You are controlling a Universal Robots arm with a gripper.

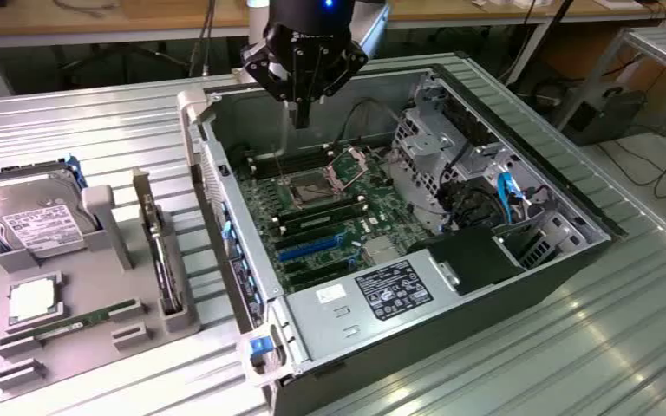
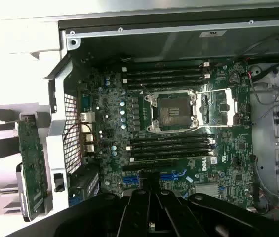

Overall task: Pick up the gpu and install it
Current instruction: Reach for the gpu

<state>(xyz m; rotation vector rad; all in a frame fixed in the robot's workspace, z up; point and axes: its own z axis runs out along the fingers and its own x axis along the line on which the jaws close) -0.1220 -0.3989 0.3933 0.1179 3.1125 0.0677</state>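
Black gpu (image 1: 162,251): stands edge-on in a slot of the grey fixture tray (image 1: 79,351), outside the PC case (image 1: 449,347) at about 9 o'clock from it in the exterior view; untouched.
Gripper (image 1: 301,114): hangs over the open case near its far wall, at about 1 o'clock from the gpu and well apart from it — fingers pressed together with nothing between them.
Motherboard (image 2: 179,148): on the case floor; its blue expansion slots (image 1: 310,249) look vacant.
Handling: judged light, stiff and fragile — a thin board, likely to tip if nudged sideways.
Hold: best across the 2 flat faces at the top edge near mid-length, away from the contact edge.
Neighbours: hard drive (image 1: 32,225) and memory stick (image 1: 67,328) share the tray, at 9 and 7 o'clock of the gpu.
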